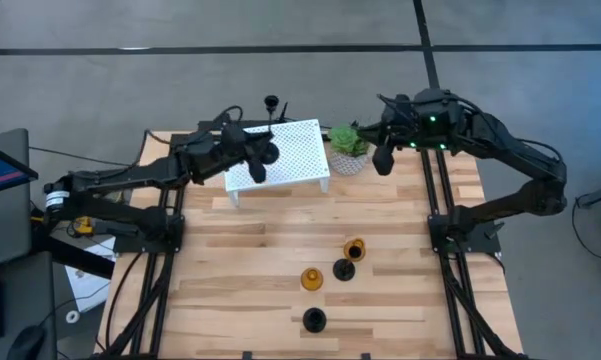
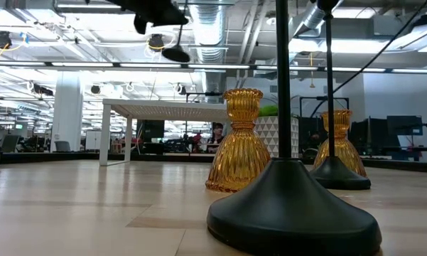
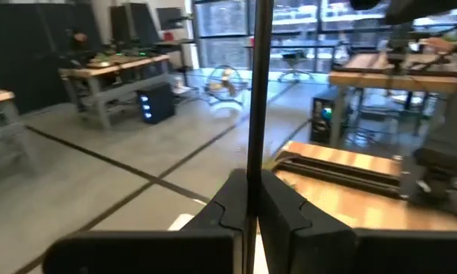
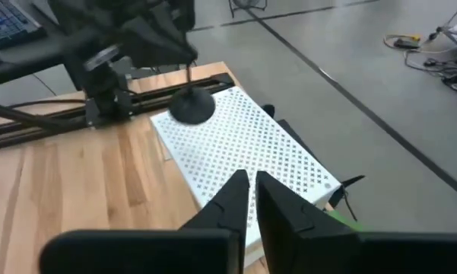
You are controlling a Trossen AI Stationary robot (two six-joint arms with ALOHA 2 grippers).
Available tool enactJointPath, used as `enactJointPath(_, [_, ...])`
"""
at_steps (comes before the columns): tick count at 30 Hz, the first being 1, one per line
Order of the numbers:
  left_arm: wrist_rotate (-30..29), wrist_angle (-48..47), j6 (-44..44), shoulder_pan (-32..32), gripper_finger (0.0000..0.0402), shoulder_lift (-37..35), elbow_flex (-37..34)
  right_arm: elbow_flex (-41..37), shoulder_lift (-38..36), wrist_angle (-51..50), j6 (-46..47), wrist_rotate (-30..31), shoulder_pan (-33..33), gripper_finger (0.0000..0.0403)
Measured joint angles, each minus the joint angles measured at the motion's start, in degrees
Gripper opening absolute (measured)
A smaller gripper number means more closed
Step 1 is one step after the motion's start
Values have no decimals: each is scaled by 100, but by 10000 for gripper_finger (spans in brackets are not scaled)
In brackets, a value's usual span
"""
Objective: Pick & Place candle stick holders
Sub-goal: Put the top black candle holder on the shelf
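My left gripper (image 1: 256, 158) is shut on a black candle stick holder (image 4: 190, 95) and holds it over a white perforated stand (image 1: 285, 150) at the table's far side. Four more holders stand on their bases on the wood near the front. Two are amber (image 1: 354, 247) (image 1: 311, 279) and two are black (image 1: 343, 270) (image 1: 314, 320). In the low view these four fill the foreground, amber (image 2: 236, 142) (image 2: 339, 142) and black (image 2: 291, 206) (image 2: 337, 174). My right gripper (image 1: 383, 160) hangs shut and empty beside the potted plant. My left gripper pinches the black holder's thin stem (image 3: 252, 144) between its two fingers, a short way above the base. The fingers lie about level, across the stem. The holder stays upright, its round base (image 4: 192, 108) below the fingers and clear above the white stand.
A small green potted plant (image 1: 348, 148) stands right of the stand. In the high view, the held holder's small dark top shows past the stand's far edge. Black rails (image 1: 440, 200) run along both table sides. Bare wood (image 1: 240, 260) lies left of the standing holders.
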Motion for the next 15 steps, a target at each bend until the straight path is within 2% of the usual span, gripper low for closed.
enactJointPath(6, [-242, 132, -417, 511, 12, -439, -713, -811, -623, 515, 0, 17, -2, 3])
enactJointPath(15, [-456, 1364, -433, 1150, 12, -746, -1686, -2203, -1625, 1582, 323, 49, -68, 2])
